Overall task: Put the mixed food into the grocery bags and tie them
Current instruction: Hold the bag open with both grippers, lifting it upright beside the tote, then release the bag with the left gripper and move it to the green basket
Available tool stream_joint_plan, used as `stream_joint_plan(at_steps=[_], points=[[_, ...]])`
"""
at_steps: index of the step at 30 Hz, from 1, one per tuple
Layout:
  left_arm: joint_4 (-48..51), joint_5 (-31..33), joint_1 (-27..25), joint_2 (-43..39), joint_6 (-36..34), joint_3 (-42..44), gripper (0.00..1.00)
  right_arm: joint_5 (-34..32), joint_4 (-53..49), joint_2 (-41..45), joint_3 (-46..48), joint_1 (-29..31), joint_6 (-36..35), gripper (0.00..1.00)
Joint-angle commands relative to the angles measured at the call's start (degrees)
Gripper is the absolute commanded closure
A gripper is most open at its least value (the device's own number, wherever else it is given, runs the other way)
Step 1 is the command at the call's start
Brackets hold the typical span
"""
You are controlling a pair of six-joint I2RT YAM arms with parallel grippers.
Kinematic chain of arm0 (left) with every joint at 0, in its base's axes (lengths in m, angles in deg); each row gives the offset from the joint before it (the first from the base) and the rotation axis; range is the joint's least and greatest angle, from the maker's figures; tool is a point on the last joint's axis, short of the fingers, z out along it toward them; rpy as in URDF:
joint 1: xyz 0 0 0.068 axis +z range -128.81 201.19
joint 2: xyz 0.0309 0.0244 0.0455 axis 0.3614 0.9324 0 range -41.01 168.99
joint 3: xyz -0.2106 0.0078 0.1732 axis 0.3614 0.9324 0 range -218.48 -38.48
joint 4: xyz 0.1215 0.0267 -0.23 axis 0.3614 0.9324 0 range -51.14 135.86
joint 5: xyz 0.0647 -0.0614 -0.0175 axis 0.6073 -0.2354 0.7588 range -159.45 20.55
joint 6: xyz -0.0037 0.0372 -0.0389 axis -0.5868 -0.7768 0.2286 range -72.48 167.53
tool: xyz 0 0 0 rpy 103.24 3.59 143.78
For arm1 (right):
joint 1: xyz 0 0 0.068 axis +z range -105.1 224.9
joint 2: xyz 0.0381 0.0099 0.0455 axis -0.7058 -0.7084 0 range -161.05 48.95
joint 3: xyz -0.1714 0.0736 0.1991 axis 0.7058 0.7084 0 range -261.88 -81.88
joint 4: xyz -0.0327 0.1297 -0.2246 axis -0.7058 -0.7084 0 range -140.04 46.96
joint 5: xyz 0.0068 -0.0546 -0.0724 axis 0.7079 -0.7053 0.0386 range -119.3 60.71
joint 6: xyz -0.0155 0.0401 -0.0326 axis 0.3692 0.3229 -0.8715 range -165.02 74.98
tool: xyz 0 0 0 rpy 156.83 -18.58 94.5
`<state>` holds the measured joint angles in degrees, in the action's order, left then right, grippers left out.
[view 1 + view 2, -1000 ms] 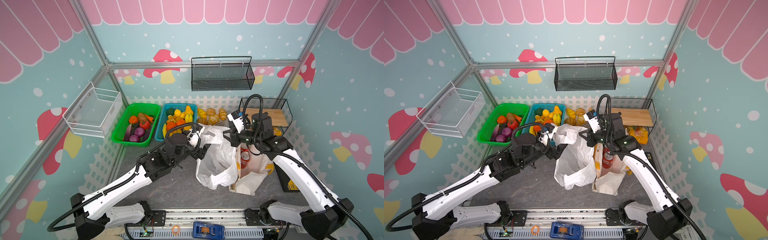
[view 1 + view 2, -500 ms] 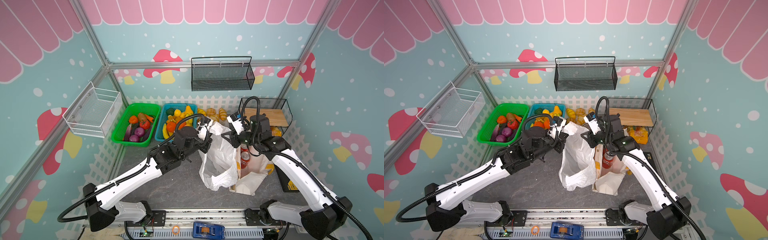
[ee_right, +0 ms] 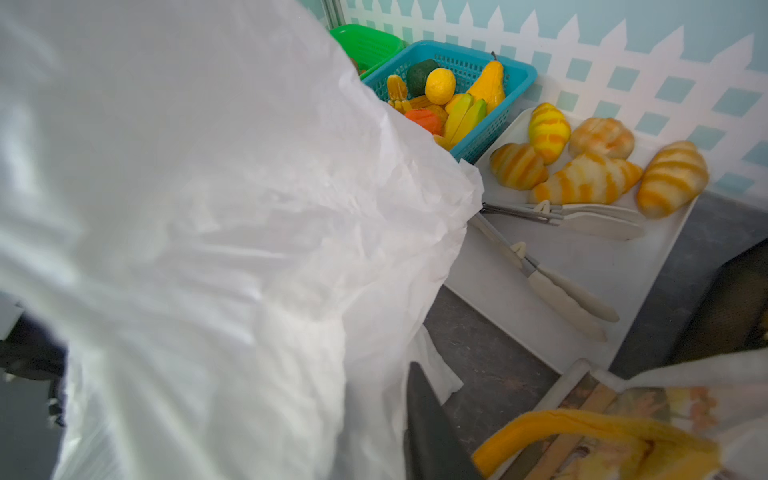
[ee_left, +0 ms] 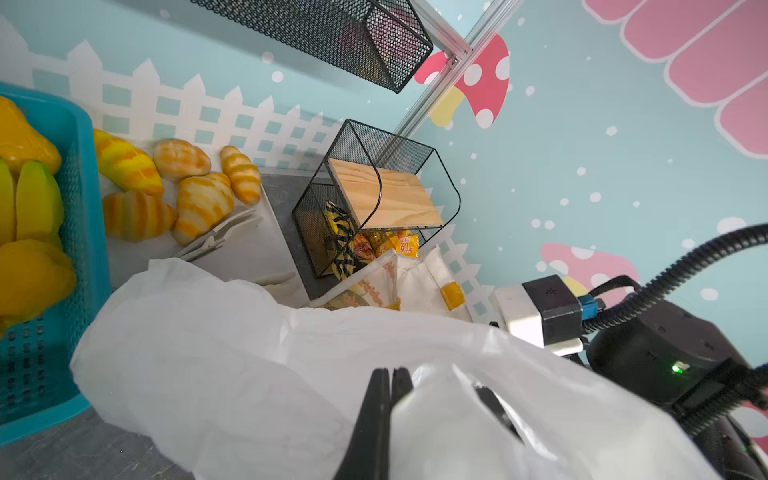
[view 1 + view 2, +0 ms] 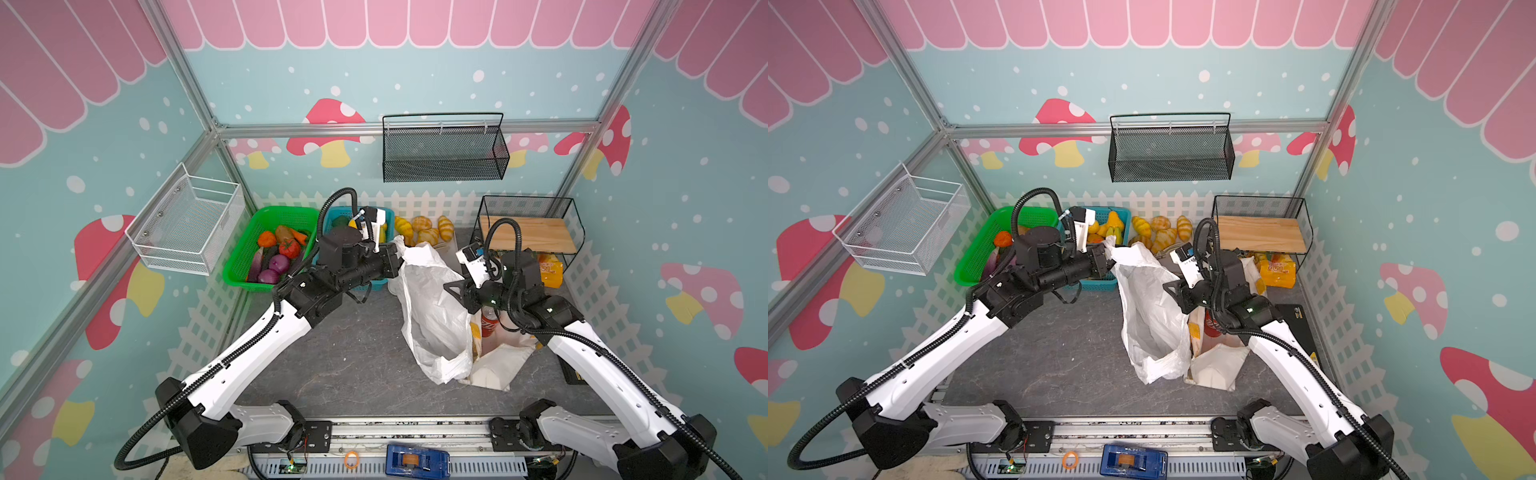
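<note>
At the upper rim of the thin white plastic bag (image 5: 432, 320), the left claw (image 5: 397, 261) has gone from wide open a second ago to pinched fully shut. The film now rises taut toward it instead of slumping wide on the desk (image 5: 353, 353). In its wrist view the same claw (image 4: 390, 372) shows two black fingers pressed flat together with film bunched against them, so I judge it has hold of the rim. That anchors one side of the mouth for loading or tying.

Across the bag, the right claw (image 5: 451, 289) sits against the film. Only one dark finger (image 3: 432, 419) shows in its wrist view, but its jaws stand slightly apart, not shut on anything. Just below that claw, a red soda can (image 5: 489, 323) stands inside the yellow-handled tote (image 5: 498, 370). Behind the left claw's wrist, the purple onions (image 5: 274, 268) and toy tomato (image 5: 289, 248) lie in the green basket (image 5: 282, 211), not yet bagged.
</note>
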<state>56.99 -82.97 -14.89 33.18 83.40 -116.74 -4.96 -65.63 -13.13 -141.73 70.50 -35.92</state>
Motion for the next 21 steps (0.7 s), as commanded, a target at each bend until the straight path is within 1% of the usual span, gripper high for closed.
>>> stream_joint_plan(at_steps=[1, 4, 6, 10, 11, 13, 17, 19, 20, 21], points=[[0.71, -7.31, 3.63, -0.19, 4.78, -1.10, 1.00, 8.80, -2.23, 0.38, -4.99, 0.06, -1.70, 0.92], [4.55, -9.43, 6.84, 0.36, 3.06, -2.60, 1.00, 17.88, -5.59, -1.07, -9.08, 0.05, -1.90, 0.94], [6.39, -10.07, 8.30, 0.69, 1.67, -2.91, 1.00, 21.22, -6.20, -1.07, -10.37, 0.05, -1.41, 0.95], [9.54, -9.99, 8.96, 2.96, -1.45, -3.28, 1.00, 20.60, -3.96, -0.99, -10.05, -0.03, 1.43, 0.94], [9.93, -10.04, 9.00, 3.65, -1.86, -3.30, 1.00, 19.83, -3.46, -1.53, -9.73, -0.03, 2.14, 0.95], [10.26, -9.69, 9.26, 5.27, -2.43, -3.19, 0.96, 16.64, -2.61, -3.08, -8.85, -0.22, 3.72, 0.95], [10.26, -9.76, 10.88, 7.27, -3.37, -2.87, 0.76, 12.77, 1.41, -5.04, -5.77, -1.78, 7.55, 0.97], [10.26, -10.45, 12.24, 6.96, -3.72, -2.16, 0.58, 11.17, 4.42, -5.50, -3.90, -2.36, 10.04, 0.98], [10.28, -10.54, 12.32, 6.31, -3.71, -1.61, 0.52, 10.52, 5.81, -5.52, -3.13, -2.56, 11.18, 0.98], [10.13, -11.09, 14.23, 5.24, -3.99, -0.81, 0.47, 9.56, 7.79, -5.43, -2.12, -2.74, 12.80, 0.99]])
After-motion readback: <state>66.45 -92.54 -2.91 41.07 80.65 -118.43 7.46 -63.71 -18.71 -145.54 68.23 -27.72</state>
